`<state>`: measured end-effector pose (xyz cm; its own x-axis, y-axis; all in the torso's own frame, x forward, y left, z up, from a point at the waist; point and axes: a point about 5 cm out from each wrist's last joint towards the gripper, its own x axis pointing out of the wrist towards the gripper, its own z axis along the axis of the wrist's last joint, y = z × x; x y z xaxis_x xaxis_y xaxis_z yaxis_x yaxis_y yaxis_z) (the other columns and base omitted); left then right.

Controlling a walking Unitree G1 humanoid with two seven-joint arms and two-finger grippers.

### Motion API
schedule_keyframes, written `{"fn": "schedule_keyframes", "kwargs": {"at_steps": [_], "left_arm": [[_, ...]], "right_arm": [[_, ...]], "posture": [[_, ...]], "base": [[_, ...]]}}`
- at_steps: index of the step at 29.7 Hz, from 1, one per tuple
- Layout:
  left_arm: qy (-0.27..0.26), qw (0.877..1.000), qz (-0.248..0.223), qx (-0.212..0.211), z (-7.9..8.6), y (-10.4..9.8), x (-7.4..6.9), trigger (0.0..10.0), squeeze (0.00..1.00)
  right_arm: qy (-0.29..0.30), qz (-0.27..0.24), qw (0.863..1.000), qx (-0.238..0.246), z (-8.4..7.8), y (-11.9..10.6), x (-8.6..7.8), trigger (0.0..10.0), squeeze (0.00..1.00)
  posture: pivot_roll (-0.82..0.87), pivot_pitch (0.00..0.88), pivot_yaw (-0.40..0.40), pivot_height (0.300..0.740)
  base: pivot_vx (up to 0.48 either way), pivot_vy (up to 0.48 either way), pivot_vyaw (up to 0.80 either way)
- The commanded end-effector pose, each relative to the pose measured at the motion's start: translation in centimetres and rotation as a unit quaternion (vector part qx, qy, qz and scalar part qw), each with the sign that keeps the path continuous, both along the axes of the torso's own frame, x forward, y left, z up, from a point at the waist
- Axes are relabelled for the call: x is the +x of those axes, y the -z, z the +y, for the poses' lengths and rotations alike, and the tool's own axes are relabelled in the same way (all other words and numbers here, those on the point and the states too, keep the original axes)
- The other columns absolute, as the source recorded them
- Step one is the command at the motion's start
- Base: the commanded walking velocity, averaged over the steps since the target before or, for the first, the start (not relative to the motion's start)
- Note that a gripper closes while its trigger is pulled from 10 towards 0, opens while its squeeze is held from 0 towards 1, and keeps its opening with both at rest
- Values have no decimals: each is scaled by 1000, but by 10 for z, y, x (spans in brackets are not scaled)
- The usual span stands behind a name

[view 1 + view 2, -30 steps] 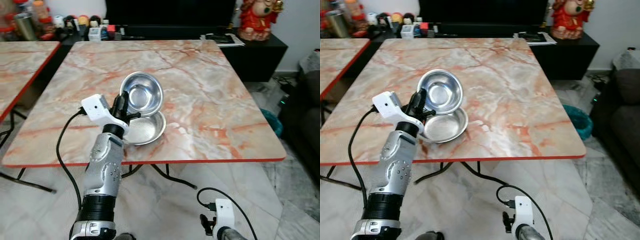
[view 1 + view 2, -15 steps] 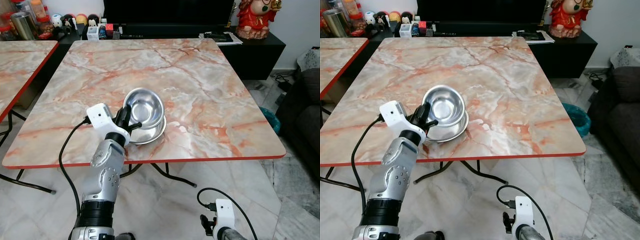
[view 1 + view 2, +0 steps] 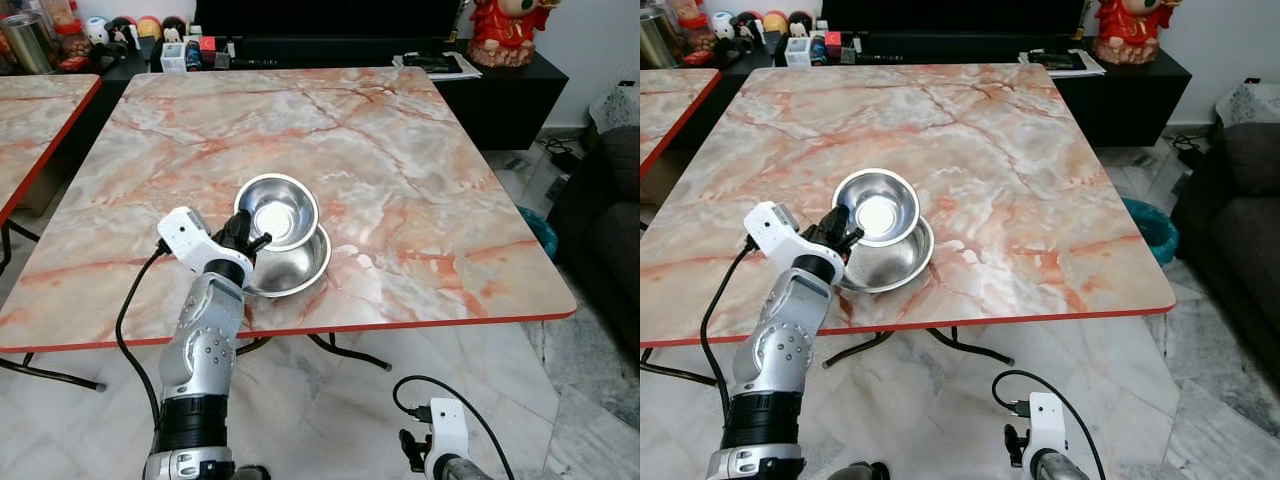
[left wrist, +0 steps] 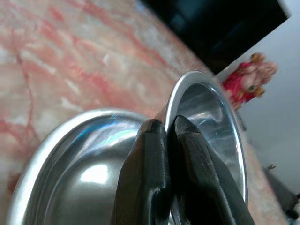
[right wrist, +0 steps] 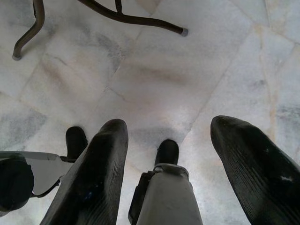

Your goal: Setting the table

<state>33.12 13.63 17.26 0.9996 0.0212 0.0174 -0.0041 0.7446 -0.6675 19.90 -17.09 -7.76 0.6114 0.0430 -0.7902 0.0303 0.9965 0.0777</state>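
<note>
Steel bowls, two of them, near the front edge of the marble-patterned table (image 3: 400, 140) with its red rim. Smaller round polished steel bowl (image 3: 277, 210) pinched at its near rim by the left gripper (image 3: 246, 236), black fingers (image 4: 154, 178) closed on the thin wall, one inside and one outside, as seen along the wrist. Just beyond and below the fingertips, the wider shallow steel bowl (image 3: 295, 265), resting flat on the tabletop.

A second ago: small bowl tipped steeply, mouth facing the camera, lifted well clear of the wide one. Half a second ago: lower and flatter. Now: nearly level, mouth upward, overlapping the far-left part of the wide bowl. Touching it or just above it, hard to tell. Looks like a stacking step: the small bowl being lowered into the wide one, for now hanging close over its partner. Whole scene also shifted a little between frames, so some of that from head motion.

Both bowls empty: bare shiny metal inside, only glare and reflections. Nothing else laid out on this table; setting judged barely begun.

Right gripper (image 5: 168, 168) hanging idle low beside the body, fingers spread wide over the pale tiled floor (image 5: 197, 56), holding nothing.
</note>
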Motion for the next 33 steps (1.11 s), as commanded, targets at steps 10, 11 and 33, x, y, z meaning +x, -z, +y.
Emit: {"fn": "schedule_keyframes", "kwargs": {"at_steps": [10, 11, 33], "left_arm": [[-1, 1000, 29, 8, 0, -16, -7, 10000, 0], [-3, 999, 31, 9, 1, -17, -7, 10000, 0], [-22, 992, 125, 15, 8, -2, -12, 10000, 0]], "right_arm": [[3, 9, 1000, 0, -1, 2, -4, 10000, 0], [3, 10, 1000, 0, -1, 2, -4, 10000, 0], [1, 12, 1000, 0, -2, 2, -4, 10000, 0]], "posture": [[120, 107, -43, 715], [120, 107, -43, 715], [119, 106, -47, 715]], "base": [[0, 0, 0], [0, 0, 0], [0, 0, 0]]}}
